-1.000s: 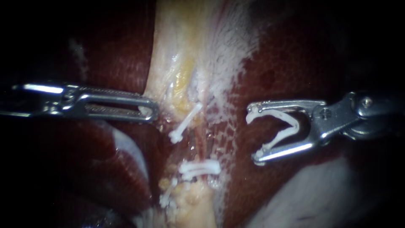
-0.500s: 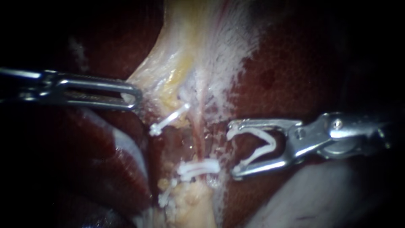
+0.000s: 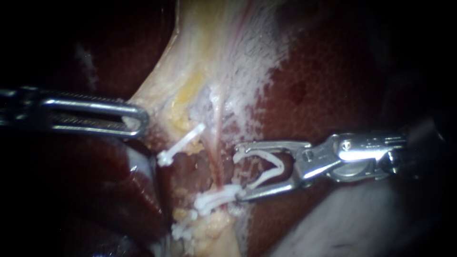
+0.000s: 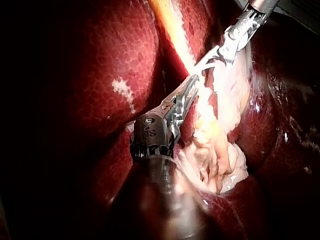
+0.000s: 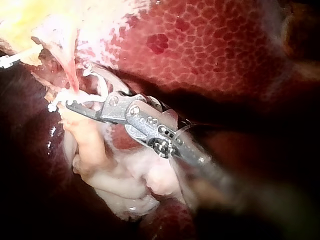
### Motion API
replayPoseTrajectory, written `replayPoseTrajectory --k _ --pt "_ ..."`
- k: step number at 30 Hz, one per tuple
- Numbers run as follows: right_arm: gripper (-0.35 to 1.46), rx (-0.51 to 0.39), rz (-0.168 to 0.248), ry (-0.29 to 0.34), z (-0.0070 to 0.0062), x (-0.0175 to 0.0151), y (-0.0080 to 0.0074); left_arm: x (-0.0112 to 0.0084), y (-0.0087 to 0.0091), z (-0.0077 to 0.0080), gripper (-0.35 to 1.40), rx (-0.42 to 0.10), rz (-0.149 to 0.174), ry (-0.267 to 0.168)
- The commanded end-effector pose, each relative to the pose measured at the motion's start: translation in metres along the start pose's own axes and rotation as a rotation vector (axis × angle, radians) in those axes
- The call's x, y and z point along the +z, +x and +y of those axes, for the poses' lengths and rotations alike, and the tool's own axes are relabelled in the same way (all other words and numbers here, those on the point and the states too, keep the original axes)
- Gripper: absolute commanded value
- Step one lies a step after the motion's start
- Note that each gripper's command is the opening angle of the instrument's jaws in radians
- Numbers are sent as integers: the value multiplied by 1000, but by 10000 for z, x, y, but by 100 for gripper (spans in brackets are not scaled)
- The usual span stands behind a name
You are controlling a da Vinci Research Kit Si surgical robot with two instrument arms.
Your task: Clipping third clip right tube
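A thin pink tube, the right tube (image 3: 218,138), runs down the pale tissue below the gallbladder (image 3: 209,57). Two white clips (image 3: 216,197), side by side, cross its lower end. Another clip (image 3: 181,145) sits on the strand to its left, and a fourth clip (image 3: 183,229) lies lower down. My right instrument (image 3: 239,173) holds an open white clip (image 3: 266,171) seated between its wide-spread jaws, the tips just right of the tube; it also shows as my right instrument (image 5: 75,97). My left instrument (image 3: 135,119) is shut on pale gallbladder tissue, seen again as my left instrument (image 4: 192,84).
Dark red liver (image 3: 333,81) surrounds the field on both sides. A pale lobe edge (image 3: 342,223) lies under the right shaft. The lower jaw tip of the right instrument rests close against the lower clips.
My right instrument has moved left and slightly down, from well clear of the tube to right beside it. My left instrument has pulled the pale tissue leftward, stretching it.
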Motion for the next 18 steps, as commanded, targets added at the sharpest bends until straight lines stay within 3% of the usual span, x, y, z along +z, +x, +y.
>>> replayPoseTrajectory --k 1,9,18 --pt "60 -2 -1 1 0 3 -1 0 0 0 -35 0 0 1" --pt "60 0 -5 13 3 25 -1 -1 0 -2 -35 0 1 1" --pt "60 -1 -7 25 3 44 8 -1 0 -2 -35 0 0 1"
